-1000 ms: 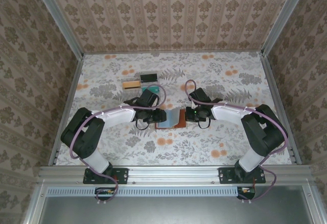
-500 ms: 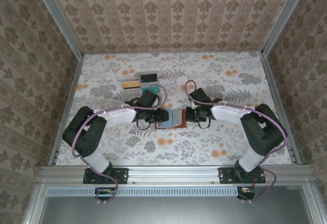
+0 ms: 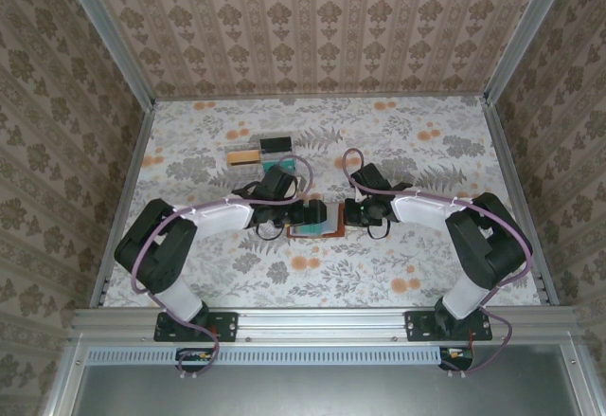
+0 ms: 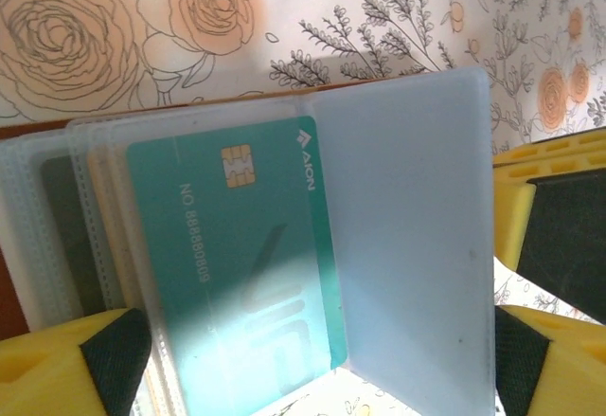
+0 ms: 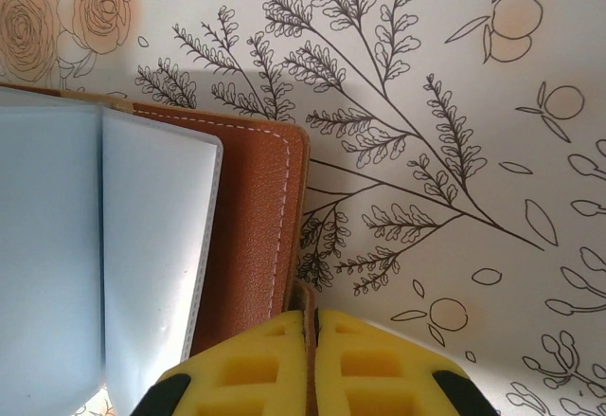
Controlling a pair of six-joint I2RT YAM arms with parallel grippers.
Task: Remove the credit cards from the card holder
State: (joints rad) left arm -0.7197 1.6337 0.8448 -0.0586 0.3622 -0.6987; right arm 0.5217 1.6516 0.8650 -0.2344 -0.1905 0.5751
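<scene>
- We see a clear tray (image 3: 258, 151) on the counter (image 3: 398, 132), behind the left arm.
- The card holder (image 5: 251, 236) lies open between the arms, long axis left-right.
- Our right jaws pinch its tab; our left jaws gape wide around the sleeved teal credit card (image 4: 237, 274).

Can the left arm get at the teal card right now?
Probably yes. The left fingers stand open either side of the teal card, while the right fingers pinch the edge of the card holder. The clear sleeve around it may hinder a grip.
</scene>
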